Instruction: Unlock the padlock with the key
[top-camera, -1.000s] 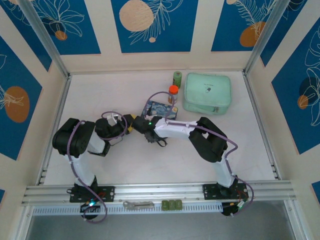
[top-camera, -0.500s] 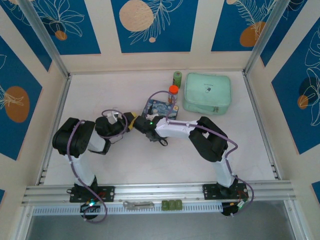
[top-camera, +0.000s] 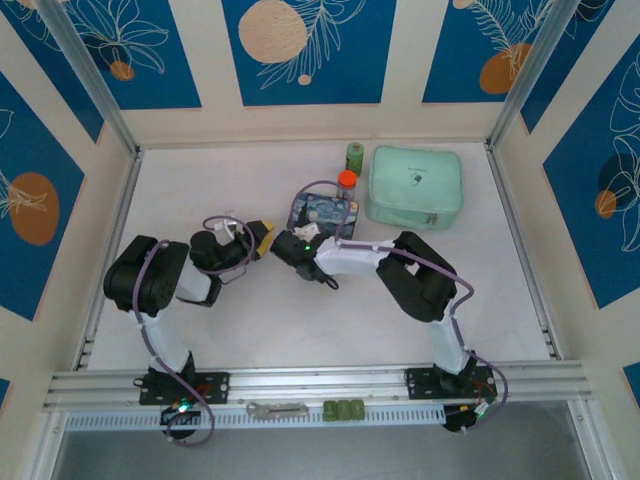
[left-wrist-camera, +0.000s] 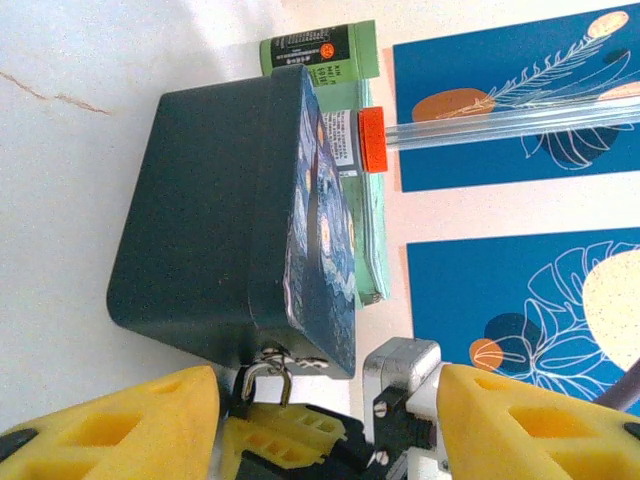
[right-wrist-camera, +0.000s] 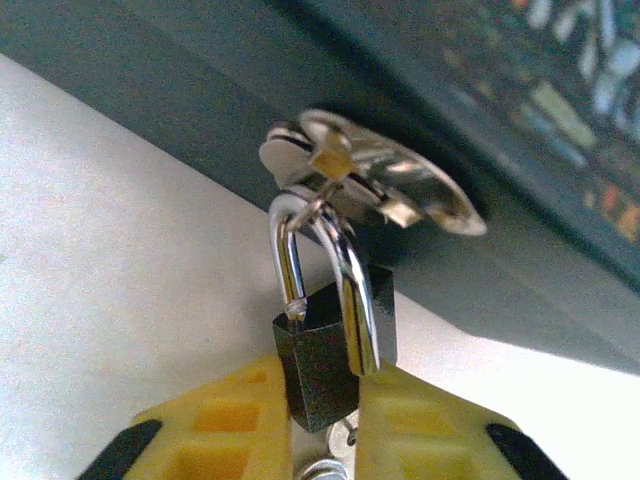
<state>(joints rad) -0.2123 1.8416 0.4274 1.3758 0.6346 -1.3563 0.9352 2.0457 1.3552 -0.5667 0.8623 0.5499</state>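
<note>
My right arm moved closer to the blue box (top-camera: 322, 213). My right gripper (right-wrist-camera: 322, 385) is closing on the padlock (right-wrist-camera: 318, 365), which hangs from the box's latch, so I think it'll be held steady for unlocking. My left gripper (left-wrist-camera: 328, 400) has its jaws wide apart. The green bag (top-camera: 414, 186) and the box are shut, so I can't see inside.

Padlock (right-wrist-camera: 325, 360) hangs on hasp (right-wrist-camera: 350, 175) of box (top-camera: 322, 213), inside right pincer (right-wrist-camera: 324, 405). Bottle (top-camera: 346, 186) just behind box, pouch (top-camera: 414, 186) right of it, left pincer (top-camera: 262, 240) left.
</note>
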